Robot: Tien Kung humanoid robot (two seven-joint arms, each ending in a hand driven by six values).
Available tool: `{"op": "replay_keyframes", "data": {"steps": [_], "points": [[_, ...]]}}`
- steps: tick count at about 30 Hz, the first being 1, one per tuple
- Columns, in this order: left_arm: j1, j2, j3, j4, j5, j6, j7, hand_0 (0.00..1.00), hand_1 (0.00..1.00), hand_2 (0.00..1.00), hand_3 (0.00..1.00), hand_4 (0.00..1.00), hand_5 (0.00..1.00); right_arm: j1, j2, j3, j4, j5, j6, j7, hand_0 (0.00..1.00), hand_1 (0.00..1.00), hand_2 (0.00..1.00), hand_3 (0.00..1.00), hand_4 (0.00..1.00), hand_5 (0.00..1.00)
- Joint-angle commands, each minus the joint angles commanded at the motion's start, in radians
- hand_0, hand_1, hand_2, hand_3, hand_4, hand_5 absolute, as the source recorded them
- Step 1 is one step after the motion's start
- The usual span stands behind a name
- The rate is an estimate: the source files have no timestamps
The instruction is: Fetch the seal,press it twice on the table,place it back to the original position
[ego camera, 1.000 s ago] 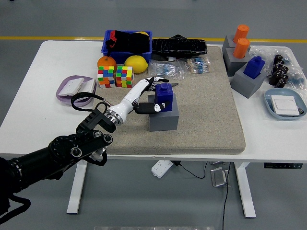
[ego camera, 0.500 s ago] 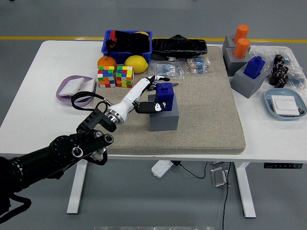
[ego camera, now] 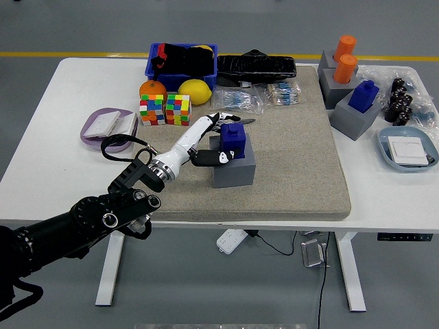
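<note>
1. Slightly shifted since a second ago: blue seal (ego camera: 234, 140), tipped a touch more toward the left and riding a little lower in its grey holder block (ego camera: 234, 166); left hand (ego camera: 211, 140) drawn in closer around it.
2. Seated partly in the top of the grey holder block, near the middle of the beige mat (ego camera: 274, 147).
3. Pinched from the left by the left hand: white fingers (ego camera: 218, 120) curled over the far side of the seal, dark thumb pressed against its near side.
4. Reaching in from the lower left, black forearm low over the mat's near-left corner.
5. Just behind the hand, on the mat near its left edge: two colourful puzzle cubes (ego camera: 165, 110), with an orange (ego camera: 152, 88) and a lemon (ego camera: 195, 90) beyond them.
6. Further left of the cubes: purple dish (ego camera: 110, 127) holding a white item.
7. Behind the lemon: blue bin (ego camera: 182, 58) with dark contents.
8. At the mat's far-right corner: grey blocks carrying orange seals (ego camera: 345, 58) and a second blue seal (ego camera: 362, 96).
9. All resting on the white table (ego camera: 41, 157).
</note>
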Motion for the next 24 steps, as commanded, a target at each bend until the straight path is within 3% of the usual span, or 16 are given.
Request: {"op": "replay_keyframes", "data": {"steps": [1,2,8,9,14,15,20,21,24], "points": [[0.0,-0.001,-0.001,0.001,-0.001,-0.001,0.0,0.866,0.518,0.433,0.792,0.599,0.002,0.0,0.0,0.0,0.0,0.001,0.0,0.0,0.886,0.742,0.73,0.759,0.852,0.515],[-0.001,-0.001,-0.001,0.002,-0.001,-0.002,0.001,0.866,0.601,0.515,0.793,0.612,0.002,0.001,0.0,0.0,0.0,0.001,0.0,0.0,0.886,0.742,0.728,0.759,0.852,0.514],[0.0,-0.002,-0.002,0.004,-0.002,-0.007,0.001,0.866,0.601,0.515,0.793,0.612,0.002,0.001,0.0,0.0,0.0,0.0,0.001,0.0,0.886,0.742,0.728,0.759,0.852,0.514],[0.001,-0.002,-0.002,0.004,-0.001,-0.01,0.004,0.874,0.791,0.714,0.803,0.767,0.002,0.0,0.0,0.001,0.0,0.0,0.001,0.0,0.886,0.742,0.729,0.76,0.853,0.514],[0.004,-0.002,-0.003,0.007,0.01,-0.024,0.018,0.874,0.791,0.714,0.803,0.767,0.002,-0.001,0.001,0.005,-0.001,-0.003,0.001,0.0,0.886,0.742,0.729,0.76,0.853,0.514],[0.004,-0.001,-0.003,0.008,0.011,-0.026,0.021,0.9,0.873,0.797,0.832,0.836,0.002,-0.001,0.001,0.005,-0.001,-0.003,0.001,0.0,0.887,0.742,0.729,0.758,0.853,0.514],[0.008,-0.001,-0.004,0.009,0.012,-0.026,0.019,0.9,0.873,0.797,0.832,0.836,0.002,-0.002,0.002,0.002,0.0,-0.001,0.001,0.0,0.887,0.742,0.729,0.758,0.853,0.514],[0.008,-0.002,-0.004,0.009,0.012,-0.025,0.019,0.915,0.904,0.827,0.852,0.919,0.002,-0.002,0.002,0.002,0.0,-0.001,0.001,0.0,0.886,0.742,0.726,0.76,0.853,0.514],[0.008,-0.002,-0.007,0.01,0.013,-0.026,0.019,0.915,0.904,0.827,0.852,0.919,0.002,-0.001,0.002,0.002,0.0,-0.001,0.001,0.0,0.886,0.742,0.726,0.76,0.853,0.514]]}}
